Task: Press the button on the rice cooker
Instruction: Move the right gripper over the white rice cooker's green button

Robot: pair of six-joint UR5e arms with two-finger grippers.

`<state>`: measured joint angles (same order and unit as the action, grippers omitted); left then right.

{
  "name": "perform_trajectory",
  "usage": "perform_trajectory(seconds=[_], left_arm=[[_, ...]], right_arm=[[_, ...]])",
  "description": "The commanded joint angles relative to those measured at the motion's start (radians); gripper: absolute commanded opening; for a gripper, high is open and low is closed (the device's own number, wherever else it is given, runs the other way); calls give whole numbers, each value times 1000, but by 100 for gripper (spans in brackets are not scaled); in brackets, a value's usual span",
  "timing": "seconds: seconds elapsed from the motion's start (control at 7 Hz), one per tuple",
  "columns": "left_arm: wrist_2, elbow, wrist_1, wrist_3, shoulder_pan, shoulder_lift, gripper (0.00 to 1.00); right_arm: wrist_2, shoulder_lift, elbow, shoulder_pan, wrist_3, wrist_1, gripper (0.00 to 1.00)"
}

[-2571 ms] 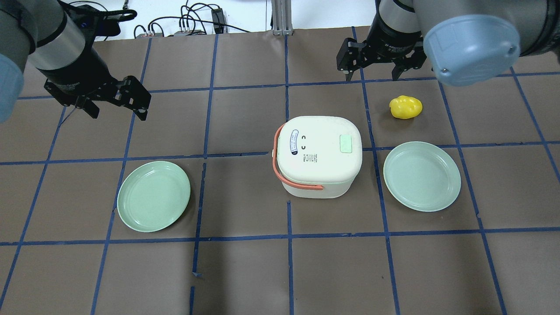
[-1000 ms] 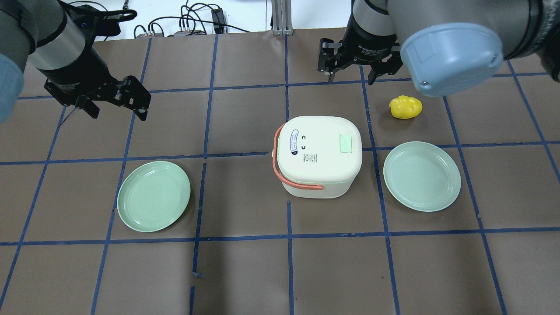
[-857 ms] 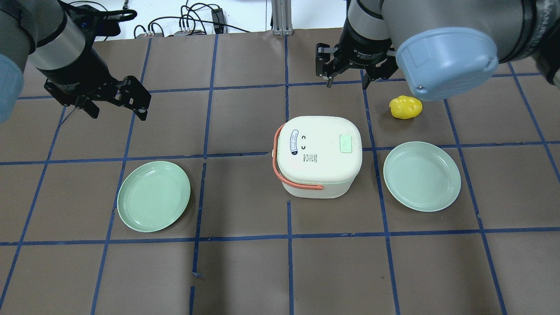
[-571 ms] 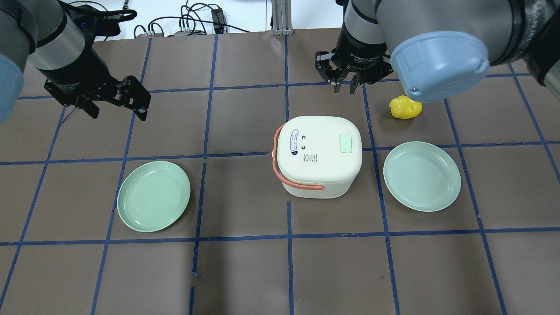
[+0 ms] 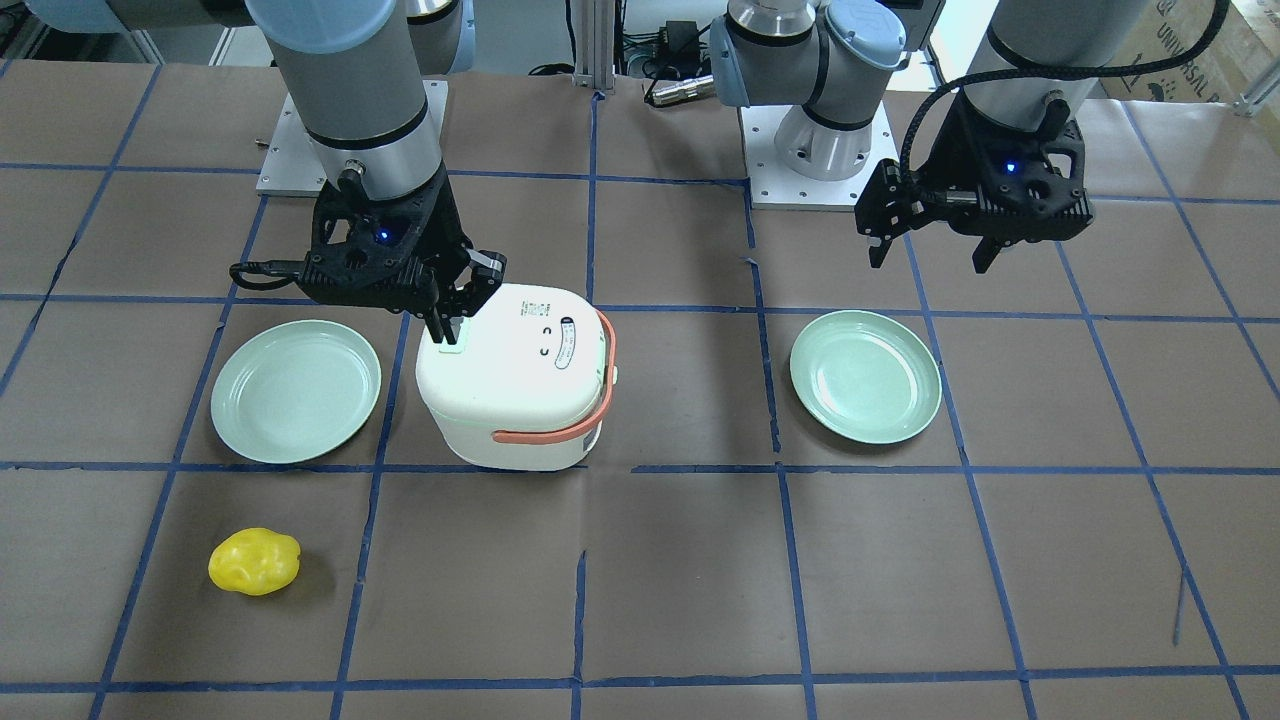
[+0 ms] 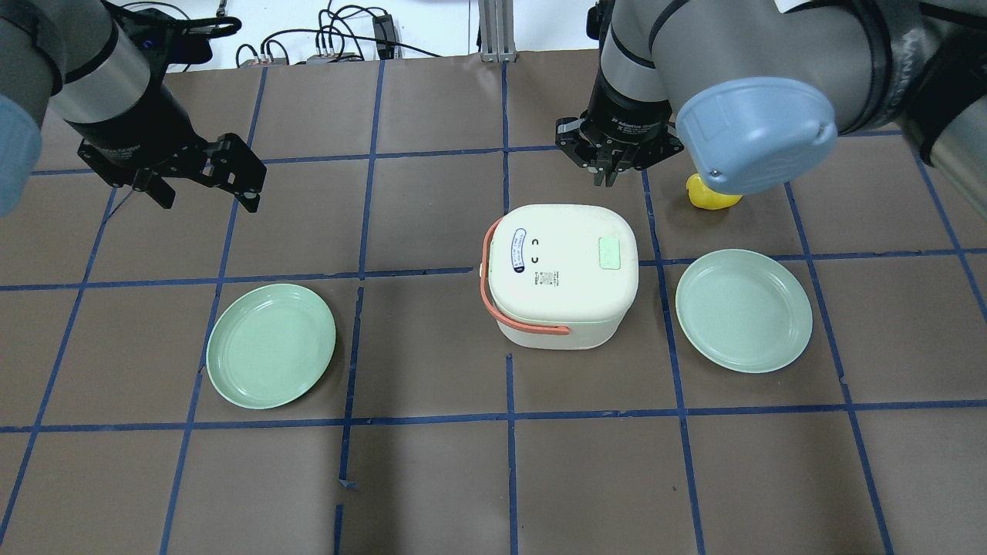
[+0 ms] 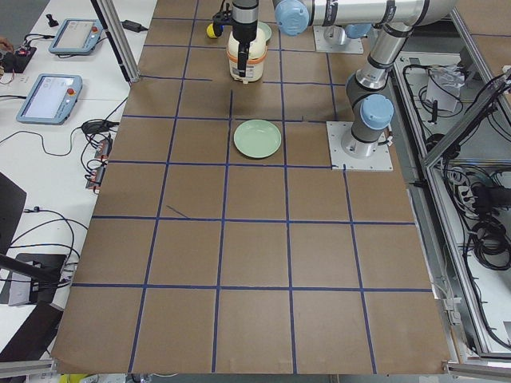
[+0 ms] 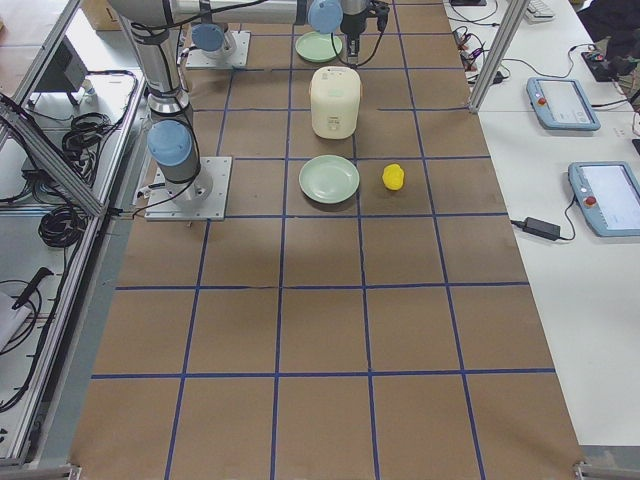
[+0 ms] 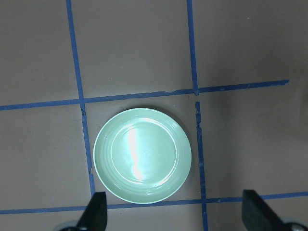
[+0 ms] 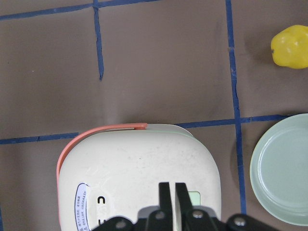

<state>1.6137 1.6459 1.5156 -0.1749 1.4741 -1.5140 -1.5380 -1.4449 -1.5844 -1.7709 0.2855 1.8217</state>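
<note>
The cream rice cooker (image 6: pixel 561 274) with an orange handle stands mid-table, lid shut. Its pale green button (image 6: pixel 610 253) sits at the lid's right edge. My right gripper (image 6: pixel 608 177) is shut and empty, pointing down above the cooker's far right part. In the front view its fingertips (image 5: pixel 446 335) overlap the button (image 5: pixel 452 348). In the right wrist view the shut gripper (image 10: pixel 172 186) hangs over the lid, with the button (image 10: pixel 194 197) partly hidden beside it. I cannot tell whether they touch. My left gripper (image 6: pixel 204 193) is open and empty, far to the left.
One green plate (image 6: pixel 271 345) lies left of the cooker, below my left gripper (image 9: pixel 175 219). A second green plate (image 6: pixel 743 310) lies right of it. A yellow lumpy object (image 6: pixel 705 199) lies behind that plate, half hidden by my right arm's elbow.
My right gripper has moved left and toward the cooker, and its fingers have gone from open to shut. The left arm, cooker and plates have not moved.
</note>
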Motion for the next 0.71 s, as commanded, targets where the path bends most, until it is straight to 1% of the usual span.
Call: perform_trajectory(seconds=[0.0,0.57], left_arm=[[0,0,0,0,0,0,100],[0,0,0,0,0,0,100]], right_arm=[[2,3,-3,-1,0,-1,14],[7,-5,-5,-7,3,-10,14]])
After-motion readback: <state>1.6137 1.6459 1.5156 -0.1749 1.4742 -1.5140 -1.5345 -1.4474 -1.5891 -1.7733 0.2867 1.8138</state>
